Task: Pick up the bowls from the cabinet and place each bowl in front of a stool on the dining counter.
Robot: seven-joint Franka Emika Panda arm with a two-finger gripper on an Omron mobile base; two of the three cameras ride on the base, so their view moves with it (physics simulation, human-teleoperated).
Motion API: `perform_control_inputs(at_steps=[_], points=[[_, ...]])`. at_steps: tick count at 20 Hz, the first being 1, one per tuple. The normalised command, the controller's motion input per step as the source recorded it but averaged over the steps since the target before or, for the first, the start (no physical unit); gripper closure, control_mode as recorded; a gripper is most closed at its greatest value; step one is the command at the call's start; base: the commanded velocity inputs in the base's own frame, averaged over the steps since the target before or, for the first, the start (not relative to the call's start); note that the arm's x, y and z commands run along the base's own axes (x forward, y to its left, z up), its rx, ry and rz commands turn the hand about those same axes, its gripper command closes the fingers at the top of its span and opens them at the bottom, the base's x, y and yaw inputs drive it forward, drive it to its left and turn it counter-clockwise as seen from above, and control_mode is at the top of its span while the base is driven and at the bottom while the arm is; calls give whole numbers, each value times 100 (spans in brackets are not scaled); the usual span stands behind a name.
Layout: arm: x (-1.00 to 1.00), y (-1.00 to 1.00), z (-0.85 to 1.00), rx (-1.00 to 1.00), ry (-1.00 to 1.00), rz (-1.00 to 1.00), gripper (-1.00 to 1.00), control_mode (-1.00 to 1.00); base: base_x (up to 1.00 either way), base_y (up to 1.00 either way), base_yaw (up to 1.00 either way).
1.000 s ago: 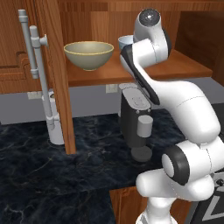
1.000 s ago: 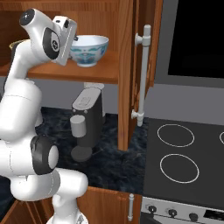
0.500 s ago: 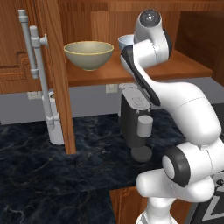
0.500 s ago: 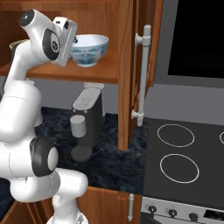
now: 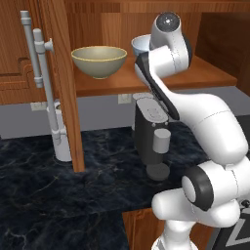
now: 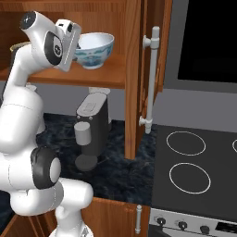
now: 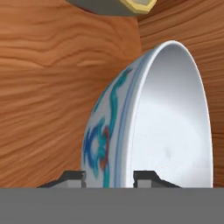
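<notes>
The white bowl with blue pattern stands on the shelf of the open cabinet, at the right end. My gripper straddles its near rim, one fingertip outside the wall and the other inside, both pressed against it. In the left base view the arm hides most of that white bowl. The olive-tan bowl sits upright to its left on the same shelf, and its yellowish rim shows at the top of the hand view. The dining counter is out of view.
A dark coffee machine stands on the black marbled counter right under the shelf. Open cabinet doors with grey bar handles flank the opening. A stove top lies to the right, and a white cylinder to the left.
The jaws have closed from wide open onto the white bowl's rim. The arm has shifted slightly and the white bowl has tilted a little; the olive-tan bowl stays where it was.
</notes>
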Motion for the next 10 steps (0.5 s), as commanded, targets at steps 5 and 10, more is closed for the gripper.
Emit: perform_control_inputs(at_steps=[5, 10], points=[[-13, 0, 0, 0, -3, 0, 100, -100, 0, 0, 0], [-57, -2, 0, 0, -6, 0, 100, -100, 0, 0, 0]])
